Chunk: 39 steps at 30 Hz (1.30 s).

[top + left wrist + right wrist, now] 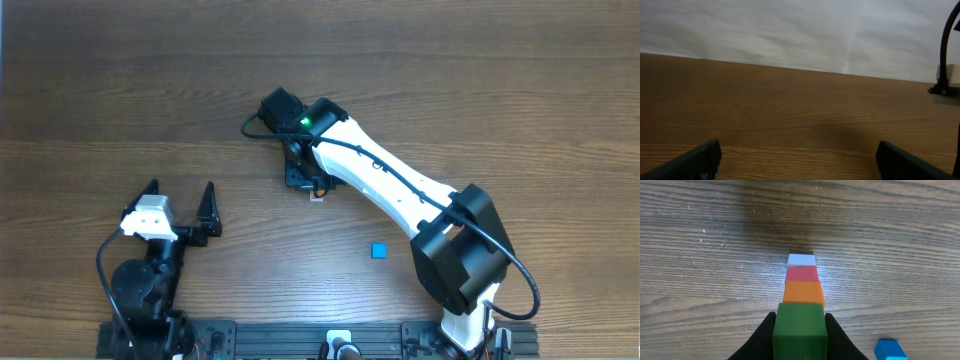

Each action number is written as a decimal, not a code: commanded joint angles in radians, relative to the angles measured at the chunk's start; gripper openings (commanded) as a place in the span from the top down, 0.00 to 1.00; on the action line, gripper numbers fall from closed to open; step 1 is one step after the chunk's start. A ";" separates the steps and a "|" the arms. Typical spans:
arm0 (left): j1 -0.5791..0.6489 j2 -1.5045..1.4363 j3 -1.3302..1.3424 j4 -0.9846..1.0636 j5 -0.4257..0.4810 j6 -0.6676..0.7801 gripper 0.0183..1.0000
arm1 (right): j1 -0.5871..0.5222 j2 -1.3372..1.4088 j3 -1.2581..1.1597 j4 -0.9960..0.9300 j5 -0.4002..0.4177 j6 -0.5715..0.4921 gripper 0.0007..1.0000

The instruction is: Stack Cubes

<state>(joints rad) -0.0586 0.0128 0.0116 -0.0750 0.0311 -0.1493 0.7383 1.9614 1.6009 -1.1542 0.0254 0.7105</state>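
A stack of cubes stands on the wooden table [700, 240]: a white cube [801, 259] at the bottom, then a red cube [802, 273], then an orange cube [802, 291]. A green cube [800, 332] sits right over the orange one, and my right gripper [799, 322] is shut on its sides. I cannot tell whether the green cube rests on the stack. From above, the right gripper [305, 175] covers the stack near the table's middle. A loose blue cube [378, 250] [889, 349] lies nearer the right arm's base. My left gripper [180, 190] [800, 165] stands open at the left front, holding nothing.
The right arm [400, 195] crosses diagonally from the bottom right to the table's middle. Bare wood surrounds the stack on the far side and to the left. Part of the right arm and its cable [946, 60] show far off in the left wrist view.
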 commanded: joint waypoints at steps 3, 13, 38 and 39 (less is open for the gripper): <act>0.006 -0.006 -0.006 -0.001 0.013 0.015 0.00 | -0.011 0.021 0.000 0.001 0.006 0.010 0.88; 0.006 -0.006 -0.006 -0.001 0.013 0.015 0.00 | -0.012 0.021 -0.013 0.006 0.006 0.010 0.73; 0.006 -0.006 -0.006 -0.001 0.013 0.015 0.00 | 0.059 -0.256 -0.085 -0.119 0.043 -0.038 0.01; 0.006 -0.006 -0.006 -0.001 0.013 0.015 0.00 | 0.061 -0.292 -0.127 -0.118 0.043 -0.038 0.01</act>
<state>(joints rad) -0.0586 0.0128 0.0116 -0.0750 0.0311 -0.1493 0.7811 1.8000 1.5558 -1.2564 0.0372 0.6796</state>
